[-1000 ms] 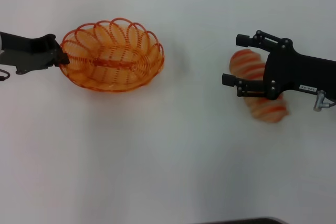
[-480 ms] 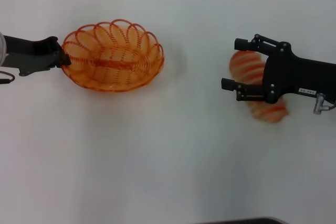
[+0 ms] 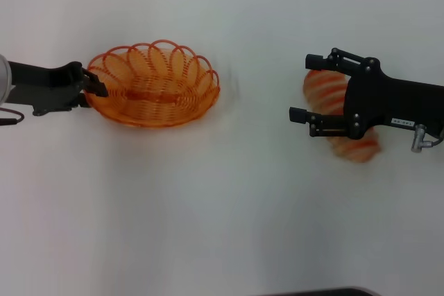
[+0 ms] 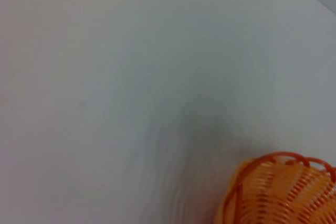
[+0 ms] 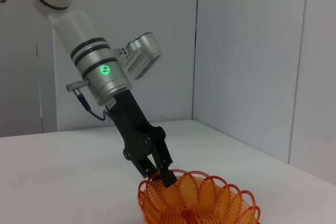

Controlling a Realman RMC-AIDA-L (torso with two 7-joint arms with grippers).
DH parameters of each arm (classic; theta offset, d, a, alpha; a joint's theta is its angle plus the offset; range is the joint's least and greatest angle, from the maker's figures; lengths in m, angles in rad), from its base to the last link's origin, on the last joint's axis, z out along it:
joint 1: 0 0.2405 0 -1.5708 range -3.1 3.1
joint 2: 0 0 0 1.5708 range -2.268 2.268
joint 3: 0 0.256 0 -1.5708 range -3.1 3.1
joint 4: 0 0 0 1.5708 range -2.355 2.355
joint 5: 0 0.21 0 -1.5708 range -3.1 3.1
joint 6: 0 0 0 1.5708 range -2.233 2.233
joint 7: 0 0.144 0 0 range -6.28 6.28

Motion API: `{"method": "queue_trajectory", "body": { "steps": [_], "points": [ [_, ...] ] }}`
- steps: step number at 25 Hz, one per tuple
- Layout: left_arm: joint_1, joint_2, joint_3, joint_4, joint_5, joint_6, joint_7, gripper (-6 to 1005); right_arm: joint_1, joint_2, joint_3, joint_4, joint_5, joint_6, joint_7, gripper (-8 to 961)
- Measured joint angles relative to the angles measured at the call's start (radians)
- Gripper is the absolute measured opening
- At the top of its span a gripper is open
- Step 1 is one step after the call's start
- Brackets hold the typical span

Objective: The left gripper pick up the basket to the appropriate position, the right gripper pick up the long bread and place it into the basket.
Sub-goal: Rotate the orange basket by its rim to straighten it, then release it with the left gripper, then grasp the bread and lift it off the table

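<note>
A: Where's the long bread (image 3: 345,117)?
B: Well apart from the basket (image 3: 156,88), under the right gripper (image 3: 306,86), whose jaws gape wide above it.
A: The left gripper (image 3: 97,88)?
B: Opening at the basket's rim, with the basket resting on the tabletop (image 3: 208,206).

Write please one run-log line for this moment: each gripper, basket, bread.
left gripper: opening at basket rim, basket on table | right gripper: fingers open, above long bread | bread: on table, not in basket
</note>
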Motion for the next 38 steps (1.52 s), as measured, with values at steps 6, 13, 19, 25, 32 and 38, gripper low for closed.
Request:
{"method": "queue_trajectory", "body": {
  "steps": [6, 13, 19, 25, 32, 38],
  "points": [
    [0.030, 0.001, 0.001, 0.039, -0.019, 0.075, 0.000, 330, 0.000, 0.000, -0.004, -0.003, 0.000, 0.000, 0.000, 939],
    [0.060, 0.001, -0.002, 0.103, -0.023, 0.135, 0.001, 474, 0.000, 0.000, -0.006, -0.005, 0.000, 0.000, -0.001, 939],
    [0.063, 0.014, -0.023, 0.127, -0.065, 0.187, 0.024, 473, 0.000, 0.000, -0.006, -0.007, 0.002, 0.003, -0.002, 939],
    [0.051, 0.027, -0.114, 0.152, -0.107, 0.238, 0.113, 473, 0.000, 0.000, -0.003, -0.007, 0.006, 0.013, -0.002, 938],
    [0.047, 0.063, -0.187, 0.112, -0.320, 0.300, 0.413, 471, -0.002, -0.001, 0.008, -0.010, 0.007, 0.014, 0.013, 938],
    [0.032, 0.071, -0.184, 0.087, -0.377, 0.356, 0.720, 469, 0.000, -0.003, 0.034, -0.011, 0.008, -0.002, 0.062, 939]
  ]
}}
